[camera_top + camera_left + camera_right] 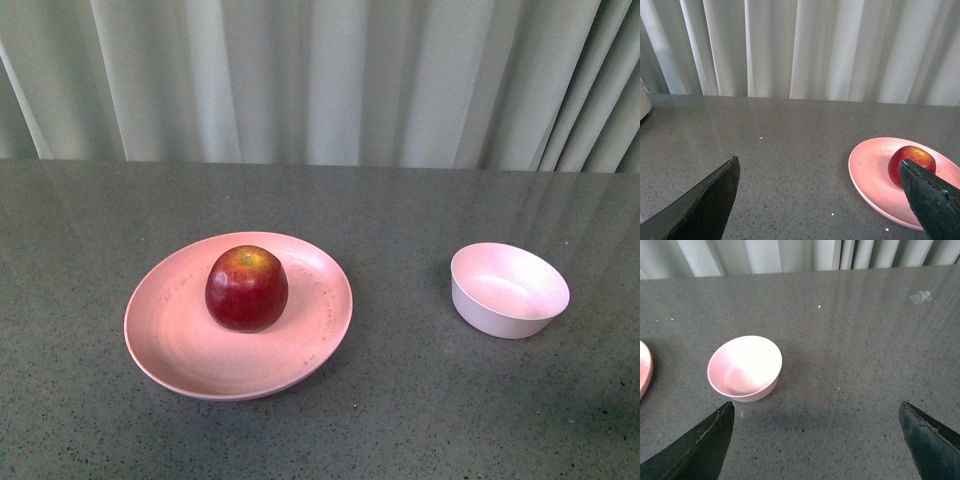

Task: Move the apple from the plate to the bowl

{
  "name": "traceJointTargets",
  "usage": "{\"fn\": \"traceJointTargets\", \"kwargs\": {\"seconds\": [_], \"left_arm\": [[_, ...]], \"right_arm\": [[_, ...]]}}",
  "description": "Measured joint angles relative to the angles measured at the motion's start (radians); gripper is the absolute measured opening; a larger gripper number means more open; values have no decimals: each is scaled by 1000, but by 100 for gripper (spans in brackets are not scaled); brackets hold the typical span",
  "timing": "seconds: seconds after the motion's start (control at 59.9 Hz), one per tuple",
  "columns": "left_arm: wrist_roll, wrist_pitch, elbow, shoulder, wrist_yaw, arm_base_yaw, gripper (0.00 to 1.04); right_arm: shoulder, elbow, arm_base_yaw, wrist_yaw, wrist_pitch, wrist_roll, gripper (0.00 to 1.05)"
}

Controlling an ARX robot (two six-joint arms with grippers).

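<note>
The dark-red apple [246, 288] sits on the wide pink plate [170, 335], left of centre on the table. The small pale bowl [508, 289] stands empty to the right. Neither arm shows in the front view. In the left wrist view my left gripper [819, 170] is open and empty over bare table, with the plate [870, 172] and apple [910, 160] beside one finger. In the right wrist view my right gripper [816, 412] is open and empty, with the bowl [745, 367] just beyond one finger and the plate's edge [644, 370] at the frame's side.
The table [400, 420] is dark grey speckled stone. Pale curtains [320, 80] hang behind its far edge. A white object [644, 102] shows at the edge of the left wrist view.
</note>
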Motion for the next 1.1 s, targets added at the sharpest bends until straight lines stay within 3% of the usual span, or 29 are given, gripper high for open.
{"fn": "traceJointTargets", "kwargs": {"seconds": [0.367, 0.584, 0.935, 1.102], "left_arm": [[0, 0, 0, 0, 0, 0, 96], [0, 0, 0, 0, 0, 0, 96], [0, 0, 0, 0, 0, 0, 96], [0, 0, 0, 0, 0, 0, 96]], "right_arm": [[649, 313, 66, 40, 116, 114, 96], [850, 426, 109, 104, 115, 135, 96], [970, 533, 163, 114, 90, 182, 96], [1005, 548, 177, 122, 88, 195, 73]]}}
